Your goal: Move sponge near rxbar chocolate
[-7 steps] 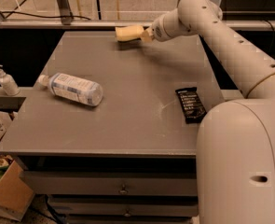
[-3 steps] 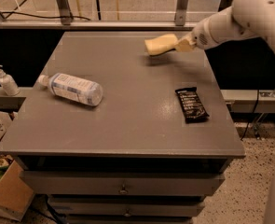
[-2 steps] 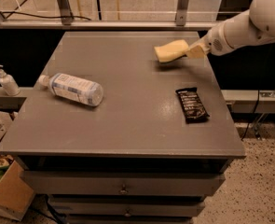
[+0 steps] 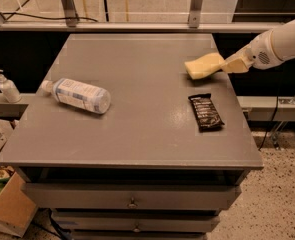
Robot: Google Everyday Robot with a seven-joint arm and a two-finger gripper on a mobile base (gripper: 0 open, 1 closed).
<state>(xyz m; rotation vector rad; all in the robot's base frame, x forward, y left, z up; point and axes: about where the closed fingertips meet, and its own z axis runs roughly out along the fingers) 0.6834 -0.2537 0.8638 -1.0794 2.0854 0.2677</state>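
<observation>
The sponge (image 4: 203, 65) is a pale yellow foam block held just above the grey table (image 4: 137, 119), near its right edge. My gripper (image 4: 226, 65) reaches in from the right and is shut on the sponge's right end. The rxbar chocolate (image 4: 205, 112) is a dark flat wrapper lying on the table, a short way nearer the front than the sponge and slightly to its right. The arm's white forearm (image 4: 282, 41) extends off the right side of the view.
A clear plastic bottle with a white label (image 4: 79, 95) lies on its side at the table's left. A small pump bottle (image 4: 7, 87) stands on a ledge to the left. A metal railing (image 4: 137, 26) runs behind the table. Cardboard boxes (image 4: 7, 204) sit on the floor at lower left.
My gripper has carried the sponge from the far back edge of the table to the right and toward the front, closer to the rxbar chocolate. The arm has swung out to the right.
</observation>
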